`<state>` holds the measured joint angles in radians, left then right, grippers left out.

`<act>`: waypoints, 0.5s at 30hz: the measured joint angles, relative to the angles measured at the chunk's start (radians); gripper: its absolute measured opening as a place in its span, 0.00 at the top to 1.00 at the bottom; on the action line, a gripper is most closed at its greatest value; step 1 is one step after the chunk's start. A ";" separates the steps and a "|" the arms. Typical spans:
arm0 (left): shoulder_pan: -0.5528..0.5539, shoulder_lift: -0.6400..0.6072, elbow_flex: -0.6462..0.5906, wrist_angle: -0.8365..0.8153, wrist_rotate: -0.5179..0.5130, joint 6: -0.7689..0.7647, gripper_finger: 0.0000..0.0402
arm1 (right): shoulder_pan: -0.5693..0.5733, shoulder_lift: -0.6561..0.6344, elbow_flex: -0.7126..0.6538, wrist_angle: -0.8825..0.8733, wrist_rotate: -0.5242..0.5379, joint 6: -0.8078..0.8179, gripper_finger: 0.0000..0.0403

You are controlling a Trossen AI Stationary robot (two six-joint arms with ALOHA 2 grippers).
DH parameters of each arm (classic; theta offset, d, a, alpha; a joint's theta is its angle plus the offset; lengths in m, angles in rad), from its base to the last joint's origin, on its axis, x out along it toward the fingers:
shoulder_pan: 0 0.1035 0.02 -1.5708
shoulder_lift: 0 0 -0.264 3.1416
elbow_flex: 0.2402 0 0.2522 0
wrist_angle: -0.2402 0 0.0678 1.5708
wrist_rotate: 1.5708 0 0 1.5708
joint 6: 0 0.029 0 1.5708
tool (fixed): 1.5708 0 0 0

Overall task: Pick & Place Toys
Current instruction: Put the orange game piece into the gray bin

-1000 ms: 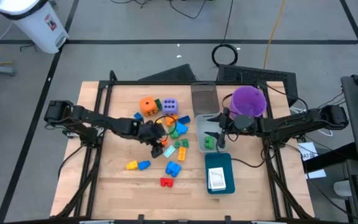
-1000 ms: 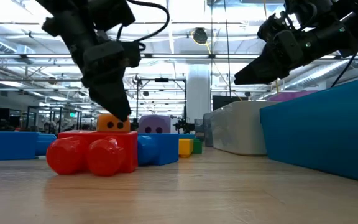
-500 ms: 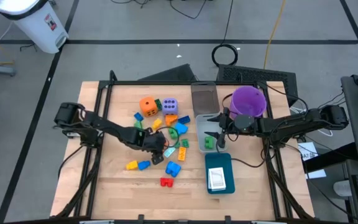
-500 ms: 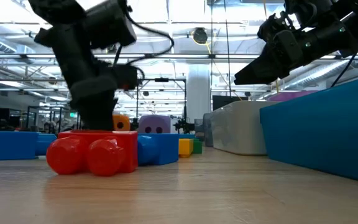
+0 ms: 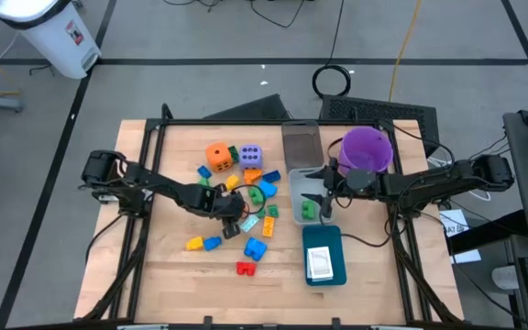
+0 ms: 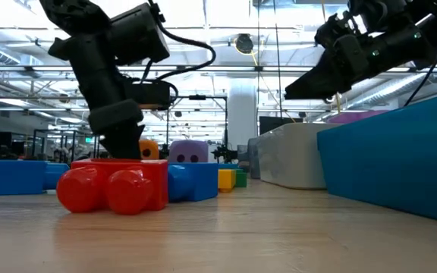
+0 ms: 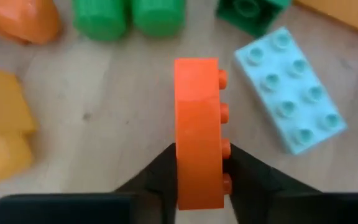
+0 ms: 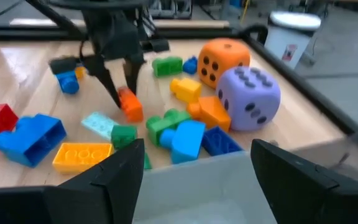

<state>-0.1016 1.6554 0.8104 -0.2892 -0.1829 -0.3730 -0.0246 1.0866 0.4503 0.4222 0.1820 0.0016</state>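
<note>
Gripping an orange block [image 7: 197,130] edge-on, my left gripper [image 7: 197,177] has its two fingers pressed against the block's flat sides among the scattered toys. I take the orange die [image 5: 217,154] as my landmark: the left gripper [image 5: 230,207] sits on the near side of it, toward the table's front, and a lavender die [image 5: 250,155] stands just beside the orange die. A pale blue studded brick [image 7: 289,98] lies close beside the held block, apart from it, with a green block [image 7: 129,17] beyond. My right gripper [image 5: 324,186] hangs over the grey bin [image 5: 293,203], well right of the orange die, fingers spread wide and holding nothing.
</note>
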 joint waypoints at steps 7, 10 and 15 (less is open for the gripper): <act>0.022 -0.009 0.067 0.001 -0.017 0.101 0.76 | 0.000 0.000 0.000 0.152 -0.013 0.026 0.34; 0.002 -0.008 0.121 0.000 -0.057 0.117 0.76 | 0.006 0.006 0.000 0.154 -0.050 0.040 0.34; -0.046 -0.008 0.222 0.008 -0.141 0.153 0.72 | 0.048 0.049 0.000 0.218 -0.056 0.050 0.34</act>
<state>-0.1479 1.6470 1.0329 -0.2815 -0.3235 -0.2196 0.0236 1.1360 0.4500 0.6402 0.1265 0.0513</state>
